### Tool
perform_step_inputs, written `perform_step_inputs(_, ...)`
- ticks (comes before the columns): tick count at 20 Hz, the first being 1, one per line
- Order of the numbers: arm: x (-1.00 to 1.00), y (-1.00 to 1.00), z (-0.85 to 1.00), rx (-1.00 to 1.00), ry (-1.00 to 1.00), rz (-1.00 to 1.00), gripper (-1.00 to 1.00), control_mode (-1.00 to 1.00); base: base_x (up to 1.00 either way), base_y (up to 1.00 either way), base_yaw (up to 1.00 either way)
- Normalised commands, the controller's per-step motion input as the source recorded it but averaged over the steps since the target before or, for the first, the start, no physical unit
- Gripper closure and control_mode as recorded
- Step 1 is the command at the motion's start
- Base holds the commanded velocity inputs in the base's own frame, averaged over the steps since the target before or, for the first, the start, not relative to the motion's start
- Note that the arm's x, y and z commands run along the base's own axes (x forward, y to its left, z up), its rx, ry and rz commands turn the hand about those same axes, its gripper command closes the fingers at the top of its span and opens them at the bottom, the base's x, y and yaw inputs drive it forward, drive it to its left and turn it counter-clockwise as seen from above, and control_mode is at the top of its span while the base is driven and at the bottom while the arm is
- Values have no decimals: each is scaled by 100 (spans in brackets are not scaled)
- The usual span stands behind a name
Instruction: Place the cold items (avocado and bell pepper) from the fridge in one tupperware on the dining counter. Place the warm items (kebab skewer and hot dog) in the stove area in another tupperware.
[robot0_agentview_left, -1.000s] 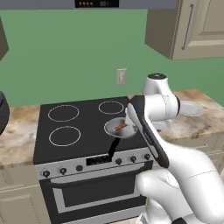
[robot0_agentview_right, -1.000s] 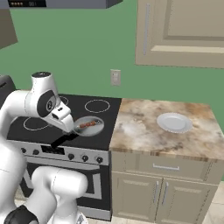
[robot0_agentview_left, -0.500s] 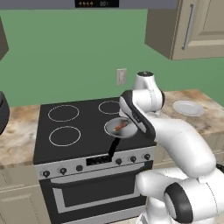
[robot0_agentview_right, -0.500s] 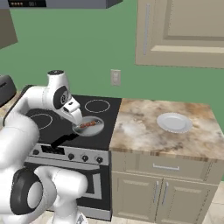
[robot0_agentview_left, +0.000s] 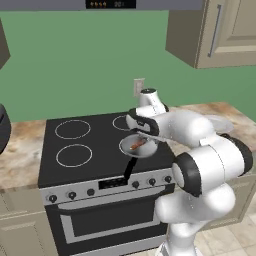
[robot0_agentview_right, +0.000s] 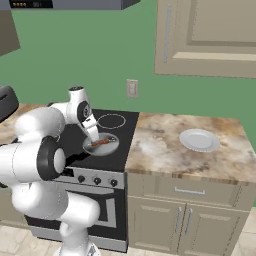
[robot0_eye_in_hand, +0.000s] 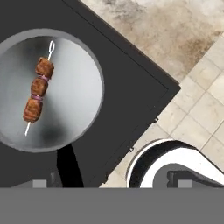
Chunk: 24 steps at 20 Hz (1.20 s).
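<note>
The gripper (robot0_agentview_left: 142, 131) is being held wide open above the pan (robot0_eye_in_hand: 83, 92), with nothing being gripped. The kebab skewer (robot0_eye_in_hand: 37, 89) is being carried by that pan on the black stove (robot0_agentview_left: 90, 150). Farther off, a white plate (robot0_agentview_right: 199, 140) is being kept on the stone counter (robot0_agentview_right: 160, 150).

1. The pan (robot0_eye_in_hand: 50, 92) lies open from above; its raised rim rings the kebab skewer (robot0_eye_in_hand: 38, 89).
2. The black handle (robot0_eye_in_hand: 70, 168) juts toward the stove (robot0_agentview_left: 80, 165) front.
3. On the worktop (robot0_agentview_right: 170, 150), a white plate (robot0_agentview_right: 199, 140) sits well apart.
</note>
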Motion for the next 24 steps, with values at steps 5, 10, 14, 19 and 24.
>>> perform_step_inputs(5, 91, 0, -26, 4, 2, -19, -100, -100, 0, 0, 0)
perform_step_inputs(10, 65, -1, -29, 0, 3, -1, -100, -100, 0, 0, 0)
perform_step_inputs(14, 40, 0, -55, 0, -2, 0, -100, -100, 0, 0, 0)
perform_step_inputs(19, 27, -2, -55, 0, -1, 0, -100, -100, 0, 0, 0)
perform_step_inputs(24, 16, -6, -37, 0, -2, 3, -100, -100, 0, 0, 0)
